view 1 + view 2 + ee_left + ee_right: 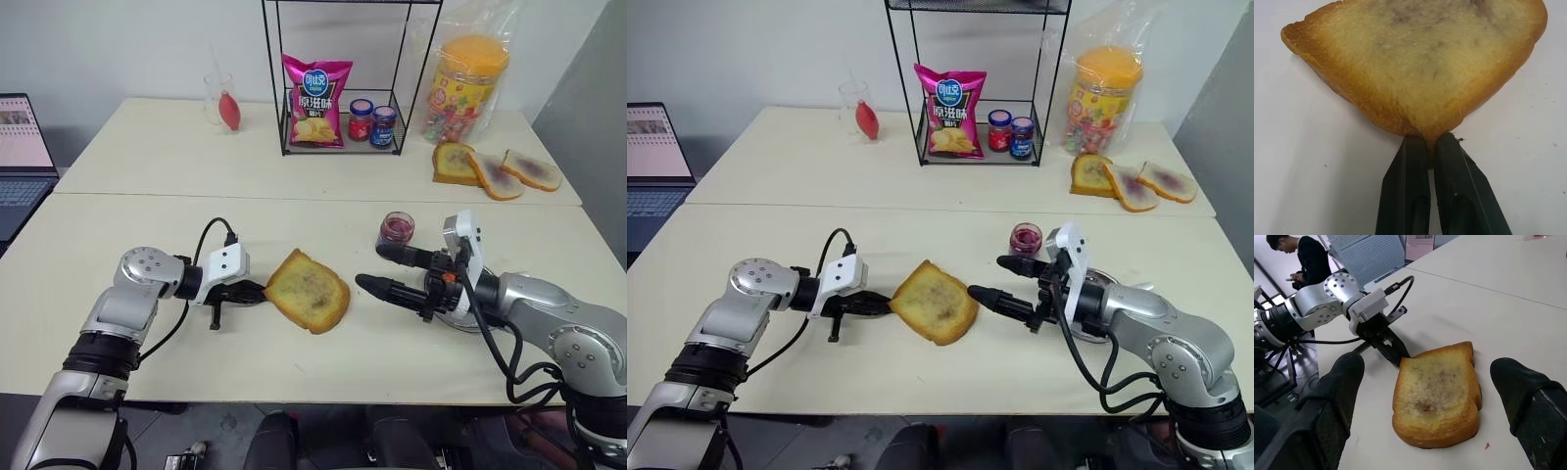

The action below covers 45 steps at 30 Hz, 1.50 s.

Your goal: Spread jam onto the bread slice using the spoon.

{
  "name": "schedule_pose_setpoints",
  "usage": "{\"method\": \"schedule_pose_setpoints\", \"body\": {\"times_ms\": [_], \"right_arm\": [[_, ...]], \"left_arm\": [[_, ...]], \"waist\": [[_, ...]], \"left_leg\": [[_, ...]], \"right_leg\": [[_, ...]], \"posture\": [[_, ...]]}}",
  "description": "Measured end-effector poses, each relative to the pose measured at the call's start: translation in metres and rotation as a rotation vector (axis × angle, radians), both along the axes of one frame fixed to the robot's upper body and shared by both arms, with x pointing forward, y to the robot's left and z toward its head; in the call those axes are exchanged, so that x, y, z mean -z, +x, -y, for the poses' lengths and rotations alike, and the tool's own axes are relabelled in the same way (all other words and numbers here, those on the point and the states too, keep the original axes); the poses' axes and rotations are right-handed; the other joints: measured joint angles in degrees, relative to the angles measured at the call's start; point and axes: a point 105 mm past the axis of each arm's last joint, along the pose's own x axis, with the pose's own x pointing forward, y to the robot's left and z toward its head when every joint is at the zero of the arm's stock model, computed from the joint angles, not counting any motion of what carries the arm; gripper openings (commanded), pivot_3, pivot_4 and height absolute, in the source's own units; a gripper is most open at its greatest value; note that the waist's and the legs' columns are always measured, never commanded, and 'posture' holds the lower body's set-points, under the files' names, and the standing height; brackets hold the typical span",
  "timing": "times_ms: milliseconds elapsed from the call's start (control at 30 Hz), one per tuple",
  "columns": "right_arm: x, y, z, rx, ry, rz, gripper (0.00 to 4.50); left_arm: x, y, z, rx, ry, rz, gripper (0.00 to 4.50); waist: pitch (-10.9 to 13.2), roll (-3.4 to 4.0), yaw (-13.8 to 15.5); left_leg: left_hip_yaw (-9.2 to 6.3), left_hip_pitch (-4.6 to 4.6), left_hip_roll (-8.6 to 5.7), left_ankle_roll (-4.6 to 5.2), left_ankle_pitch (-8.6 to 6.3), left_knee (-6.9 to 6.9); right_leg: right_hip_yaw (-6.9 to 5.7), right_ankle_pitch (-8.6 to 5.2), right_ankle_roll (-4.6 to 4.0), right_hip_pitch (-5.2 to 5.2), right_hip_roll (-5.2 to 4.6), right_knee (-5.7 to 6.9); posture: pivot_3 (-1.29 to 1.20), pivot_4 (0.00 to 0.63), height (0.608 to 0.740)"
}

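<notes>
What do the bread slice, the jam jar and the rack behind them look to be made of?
Bread slice: toasted bread, matte golden-brown crust, pale yellowish porous crumb with faint dark smears.
Jam jar: apparently clear glass, glossy, dark red preserve showing through the wall; clear plastic can't be ruled out.
Rack: thin black wire, likely painted metal, judging by the slim straight rods.

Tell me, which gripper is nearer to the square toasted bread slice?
Left. The left gripper is shut on a corner of the square toasted bread slice; the right gripper hangs open just beside the opposite edge, apart from it.
</notes>
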Motion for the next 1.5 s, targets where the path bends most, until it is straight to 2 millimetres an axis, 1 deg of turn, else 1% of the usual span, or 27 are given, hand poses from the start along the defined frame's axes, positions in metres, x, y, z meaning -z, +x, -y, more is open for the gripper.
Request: {"method": "schedule_pose_setpoints", "body": {"times_ms": [267,333,367,400,500,533,600,700,733,867,933,967,1033,1100,1133,1167,1200,1233,1267,1300,1333,1400,1500], "right_arm": [[0.002,-0.005,-0.001,-0.037,-0.007,-0.032,4.50],[0.002,-0.005,0.000,-0.037,-0.009,-0.033,4.50],[0.002,-0.005,0.000,-0.037,-0.009,-0.033,4.50],[0.002,-0.005,0.000,-0.037,-0.010,-0.035,4.50],[0.003,-0.005,0.000,-0.036,-0.014,-0.038,4.50],[0.004,-0.005,0.001,-0.035,-0.016,-0.040,4.50],[0.006,-0.006,0.002,-0.031,-0.020,-0.048,4.50],[0.008,-0.006,0.005,-0.019,-0.021,-0.058,4.50],[0.010,-0.007,0.006,-0.010,-0.020,-0.062,4.50],[0.011,-0.009,0.018,0.047,-0.011,-0.071,4.50],[0.015,-0.015,0.029,0.106,-0.004,-0.095,4.50],[0.018,-0.017,0.036,0.139,-0.009,-0.114,4.50],[0.022,-0.022,0.050,0.214,-0.007,-0.137,4.50],[0.023,-0.029,0.063,0.288,0.007,-0.158,4.50],[0.026,-0.037,0.075,0.355,0.016,-0.186,4.50],[0.027,-0.042,0.084,0.402,0.022,-0.204,4.50],[0.029,-0.045,0.090,0.436,0.025,-0.216,4.50],[0.030,-0.049,0.102,0.503,0.044,-0.237,4.50],[0.031,-0.053,0.112,0.563,0.071,-0.254,4.50],[0.031,-0.053,0.115,0.581,0.078,-0.257,4.50],[0.033,-0.055,0.123,0.622,0.095,-0.272,4.50],[0.039,-0.055,0.145,0.760,0.177,-0.305,4.50],[0.046,-0.049,0.163,0.873,0.267,-0.334,4.50]], "left_arm": [[0.001,-0.001,-0.001,-0.001,0.002,0.010,0.06],[0.002,0.000,-0.003,-0.003,0.001,0.014,0.58],[0.002,0.000,-0.003,-0.004,0.001,0.014,0.68],[0.002,0.000,-0.003,-0.007,0.000,0.011,1.01],[0.002,0.001,-0.004,-0.012,0.000,0.008,1.63],[0.002,0.001,-0.005,-0.015,0.002,0.007,1.90],[0.001,0.001,-0.009,-0.025,0.002,-0.008,2.19],[-0.001,0.000,-0.014,-0.043,0.000,-0.035,2.85],[-0.001,-0.001,-0.016,-0.044,0.003,-0.044,2.96],[-0.006,-0.003,-0.024,-0.050,0.027,-0.065,3.70],[-0.015,-0.007,-0.029,-0.042,0.046,-0.074,4.00],[-0.023,-0.006,-0.034,-0.049,0.054,-0.068,4.21],[-0.038,-0.003,-0.028,-0.041,0.019,-0.045,4.44],[-0.054,0.000,-0.015,-0.009,-0.025,-0.025,4.44],[-0.066,0.001,0.003,0.023,-0.097,-0.016,4.44],[-0.073,0.000,0.018,0.055,-0.152,-0.014,4.44],[-0.076,-0.003,0.029,0.085,-0.186,-0.016,4.44],[-0.080,-0.007,0.047,0.125,-0.248,-0.032,4.44],[-0.082,-0.011,0.063,0.157,-0.294,-0.052,4.44],[-0.082,-0.012,0.067,0.168,-0.302,-0.053,4.44],[-0.083,-0.015,0.076,0.191,-0.322,-0.061,4.44],[-0.082,-0.019,0.098,0.235,-0.352,-0.050,4.44],[-0.074,-0.019,0.114,0.252,-0.350,-0.031,4.44]], "waist": [[0.00,0.00,0.07],[0.00,0.00,0.06],[0.00,0.00,0.06],[0.00,0.00,0.06],[0.00,0.00,0.06],[0.00,0.00,0.05],[0.00,0.00,0.05],[0.00,0.00,0.02],[0.00,0.00,0.03],[0.00,0.00,0.05],[0.00,0.00,0.21],[0.01,0.01,0.26],[0.00,0.00,0.74],[0.00,0.00,1.16],[0.00,0.01,1.46],[0.00,0.02,1.62],[-0.02,0.02,1.64],[-0.02,0.01,1.52],[-0.02,0.00,1.42],[-0.02,0.00,1.35],[-0.02,0.00,1.04],[-0.03,0.01,0.64],[-0.05,0.08,0.12]], "left_leg": [[-0.01,0.00,0.00,0.00,0.00,0.00],[-0.01,0.01,0.00,0.00,0.00,0.00],[-0.01,0.03,0.01,0.01,0.01,0.00],[-0.01,0.03,0.01,0.02,0.01,0.00],[-0.01,0.03,0.00,0.02,0.02,0.01],[-0.01,0.02,0.00,0.02,0.02,0.01],[0.00,0.02,0.00,0.02,0.01,0.00],[-0.01,0.01,0.01,0.02,0.01,-0.02],[-0.02,0.01,0.01,0.02,0.01,-0.02],[-0.04,-0.02,0.02,0.02,0.01,-0.02],[-0.07,-0.05,0.02,0.02,0.01,-0.04],[-0.06,-0.05,-0.01,0.02,0.01,-0.04],[-0.05,-0.04,-0.01,0.02,0.01,0.01],[-0.05,-0.03,-0.02,0.02,0.01,0.03],[-0.08,-0.03,-0.06,0.02,0.01,0.05],[-0.10,-0.02,-0.06,0.02,0.01,0.08],[-0.10,0.01,-0.06,0.02,0.01,0.09],[-0.07,0.02,-0.06,0.02,0.01,0.12],[-0.06,0.03,-0.05,0.02,0.01,0.15],[-0.06,0.05,-0.06,0.02,0.01,0.15],[-0.01,0.13,-0.02,0.02,0.01,0.15],[0.01,0.51,-0.01,0.02,0.01,0.04],[0.18,0.82,-0.02,0.07,0.04,-0.12]], "right_leg": [[-0.01,0.00,0.00,0.00,0.00,0.00],[-0.01,0.00,0.00,0.01,0.00,0.01],[-0.01,0.00,0.00,0.01,0.00,0.01],[-0.01,0.01,-0.01,0.01,0.00,0.02],[-0.01,0.01,-0.02,0.03,0.00,0.02],[-0.01,0.01,-0.01,0.03,0.00,0.01],[-0.01,0.01,-0.01,0.02,0.00,0.00],[-0.03,0.01,-0.02,0.01,0.00,-0.01],[-0.03,0.00,-0.02,0.01,0.01,-0.01],[-0.04,0.00,-0.02,0.01,0.01,-0.02],[-0.10,-0.02,-0.04,0.01,0.00,-0.04],[-0.07,-0.02,-0.04,0.01,-0.01,-0.05],[-0.08,-0.02,-0.03,0.04,-0.03,-0.05],[-0.08,-0.02,-0.03,0.09,-0.03,-0.05],[-0.11,-0.03,-0.01,0.14,-0.06,-0.06],[-0.14,-0.03,0.00,0.21,-0.06,-0.09],[-0.13,-0.03,0.00,0.26,-0.07,-0.11],[-0.09,-0.02,0.02,0.28,-0.07,-0.11],[-0.06,-0.01,0.04,0.28,-0.06,-0.10],[-0.05,-0.01,0.04,0.29,-0.06,-0.10],[0.02,0.00,0.05,0.29,-0.02,-0.07],[0.07,0.01,0.05,0.60,0.01,-0.06],[0.24,0.00,-0.05,0.70,0.02,-0.01]], "posture": [[0.00,0.150,0.740],[0.00,0.150,0.740],[0.00,0.150,0.740],[0.00,0.150,0.740],[0.00,0.150,0.740],[0.00,0.150,0.740],[0.00,0.150,0.740],[0.00,0.150,0.740],[0.00,0.150,0.740],[0.00,0.150,0.740],[0.00,0.150,0.740],[0.00,0.150,0.740],[0.00,0.150,0.740],[0.00,0.150,0.740],[0.00,0.150,0.740],[0.00,0.150,0.740],[0.00,0.150,0.740],[0.00,0.150,0.740],[0.00,0.150,0.740],[0.00,0.150,0.740],[0.00,0.150,0.740],[0.00,0.150,0.740],[0.00,0.150,0.740]]}}
